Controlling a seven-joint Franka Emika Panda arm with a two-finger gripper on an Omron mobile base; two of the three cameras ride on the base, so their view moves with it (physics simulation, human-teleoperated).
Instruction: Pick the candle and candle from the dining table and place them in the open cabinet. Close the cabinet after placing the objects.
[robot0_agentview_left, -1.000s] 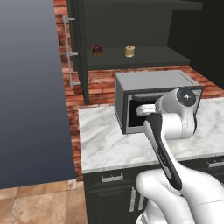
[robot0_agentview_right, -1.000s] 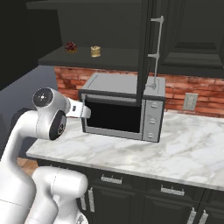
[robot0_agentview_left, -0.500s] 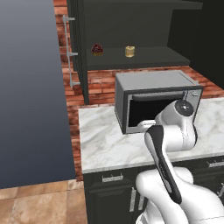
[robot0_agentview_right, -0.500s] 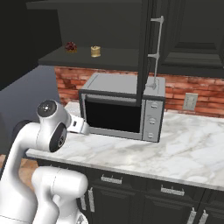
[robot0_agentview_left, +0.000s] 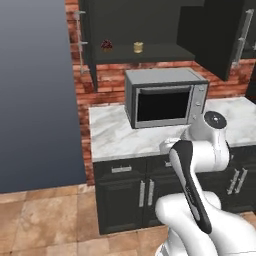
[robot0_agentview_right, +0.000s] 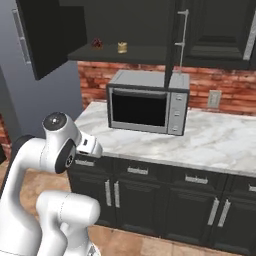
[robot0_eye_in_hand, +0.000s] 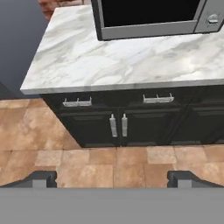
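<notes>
Brick-backed kitchen slid away, base backing off desk (robot0_eye_in_hand: 109, 57). Squat candle (robot0_agentview_left: 138, 47) already on cabinet (robot0_agentview_left: 145, 20) shelf beside red lump (robot0_agentview_left: 106, 46). Claw (robot0_eye_in_hand: 113, 178) wide open, empty. Probably heading for second candle.

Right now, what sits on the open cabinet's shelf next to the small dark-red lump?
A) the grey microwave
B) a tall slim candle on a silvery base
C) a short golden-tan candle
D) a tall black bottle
C: in the left base view the short golden-tan candle stands on the shelf of the open cabinet, apart from the dark-red lump and to its right; the microwave sits on the counter below.
</notes>
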